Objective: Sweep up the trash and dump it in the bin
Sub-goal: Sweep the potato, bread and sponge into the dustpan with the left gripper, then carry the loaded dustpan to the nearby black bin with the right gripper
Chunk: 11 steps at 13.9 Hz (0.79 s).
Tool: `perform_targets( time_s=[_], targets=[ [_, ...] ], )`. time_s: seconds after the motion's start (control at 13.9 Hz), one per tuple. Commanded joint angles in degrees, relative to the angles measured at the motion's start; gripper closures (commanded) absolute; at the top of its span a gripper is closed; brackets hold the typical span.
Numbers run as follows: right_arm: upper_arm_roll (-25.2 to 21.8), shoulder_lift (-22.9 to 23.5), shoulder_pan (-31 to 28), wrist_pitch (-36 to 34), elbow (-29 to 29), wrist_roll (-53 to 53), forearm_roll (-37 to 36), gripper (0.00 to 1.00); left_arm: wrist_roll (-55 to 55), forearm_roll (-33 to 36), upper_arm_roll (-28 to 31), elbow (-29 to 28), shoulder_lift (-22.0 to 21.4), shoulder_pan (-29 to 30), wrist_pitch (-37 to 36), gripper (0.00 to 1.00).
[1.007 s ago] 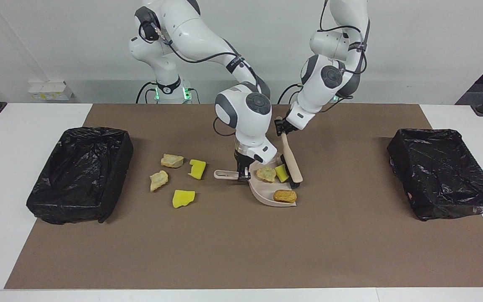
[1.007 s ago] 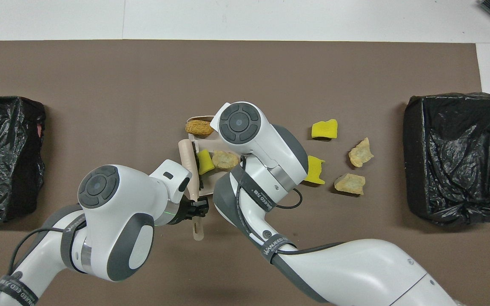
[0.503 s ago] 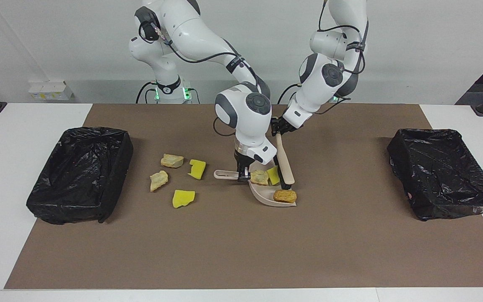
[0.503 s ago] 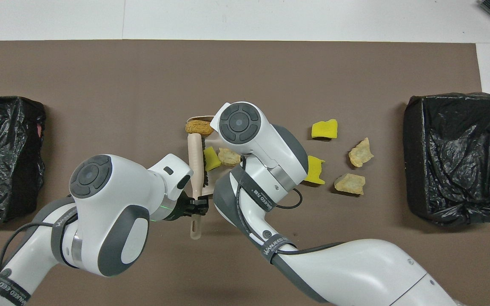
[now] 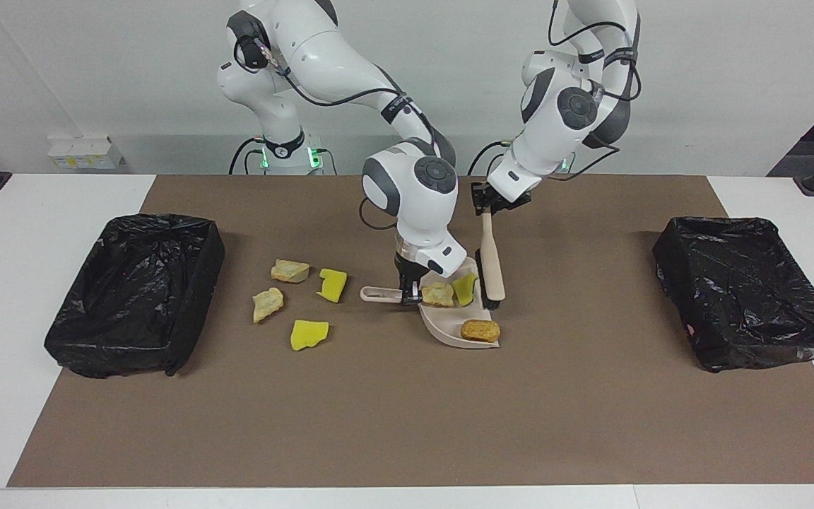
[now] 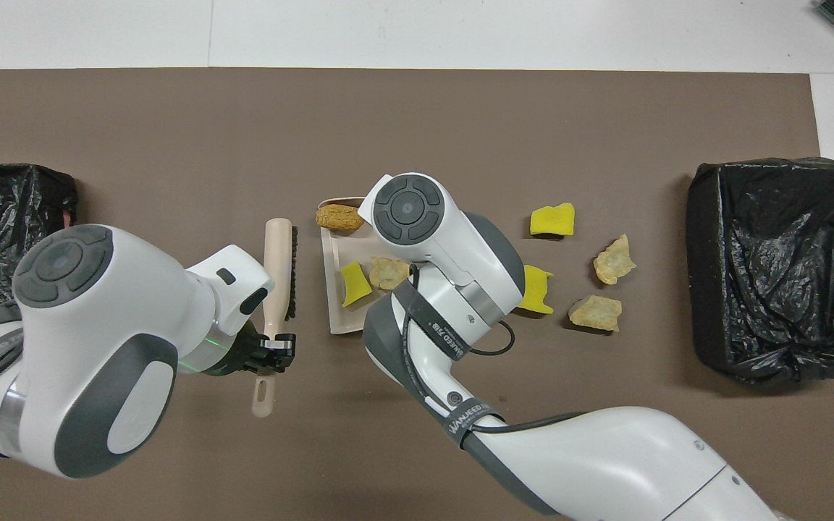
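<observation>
Left hand [image 5: 486, 208] clenched on brush [image 5: 491, 265]; right hand [image 5: 410, 292] clamps dustpan [image 5: 449, 326] handle. Three trash scraps [image 5: 480, 330] in pan, four loose [image 5: 308, 334] toward right arm's end. Keep pan level; sweep low.

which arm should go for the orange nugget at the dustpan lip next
Left, likely. The left gripper holds the brush beside the dustpan, near the orange nugget. The right gripper is shut on the dustpan handle.
</observation>
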Motion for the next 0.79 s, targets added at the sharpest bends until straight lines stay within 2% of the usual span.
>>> perform_targets(
  time_s=[0.0, 0.14, 0.29, 0.58, 0.72],
  targets=[
    [0.48, -0.22, -1.21, 0.92, -0.46, -2.5, 0.34, 1.0, -2.56, 2.0, -0.65, -2.3, -2.98, -0.08, -3.47, 1.0],
    [0.48, -1.27, -1.82, 0.49, -0.46, -3.03, 0.6, 1.0, -4.14, 2.0, -1.53, -10.11, -8.85, -0.7, -1.12, 1.0],
    [0.66, -2.68, -3.31, -0.22, -0.63, -3.2, 1.83, 1.0, -7.56, 2.0, -3.98, -15.48, -12.82, -1.14, 4.22, 1.0],
    [0.66, -12.41, -8.22, -0.39, -8.08, -6.88, 4.98, 1.0, -13.55, 2.0, -6.1, -18.05, -13.72, -4.47, 8.63, 1.0],
    [0.66, -18.13, -12.0, -0.66, -11.78, -8.74, 7.02, 1.0, -13.82, 1.91, -6.1, -19.89, -11.27, -7.8, 15.82, 1.0]
  ],
)
